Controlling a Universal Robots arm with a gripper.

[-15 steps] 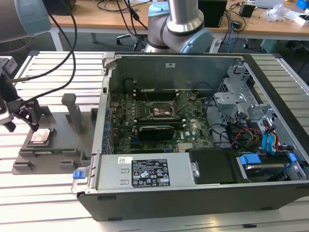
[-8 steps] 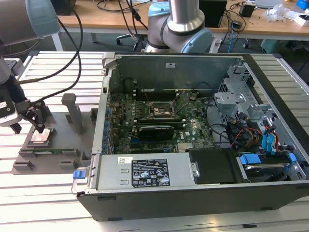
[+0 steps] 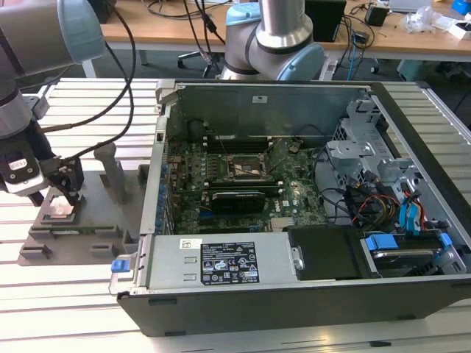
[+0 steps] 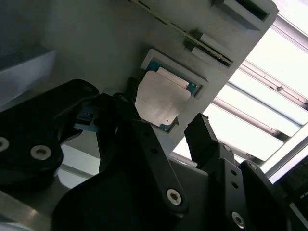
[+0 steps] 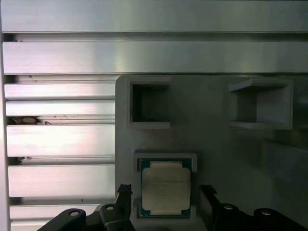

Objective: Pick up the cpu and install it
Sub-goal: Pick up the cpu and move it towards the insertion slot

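The cpu (image 3: pixel 60 211) lies flat in a shallow square pocket of the matte grey plastic fixture (image 3: pixel 96 213), near the fixture's corner farthest from the computer case (image 3: pixel 257 110). In both wrist views the chip (image 5: pixel 165 192) shows a brushed, silvery metal lid with stepped corners over a thin blue-green rim, and a raised grey lip brackets it (image 4: pixel 159 98) closely at two opposite ends. The gripper (image 3: pixel 65 197) hangs directly over that pocket with its jaws spread wide. Its black, blocky fingers (image 5: pixel 124 192) stand one on each side of the chip, outside the pocket's lip, and nothing is held between them. In the second wrist view the finger links are smooth black metal with round screw heads, and the fingers (image 4: pixel 202 139) stay apart from the lid. Beyond the chip's pocket, the fixture carries two deeper square recesses (image 5: pixel 150 103) with sharp walls. The fixture rests on a ribbed aluminium table (image 5: pixel 57 139) of long shiny slats.
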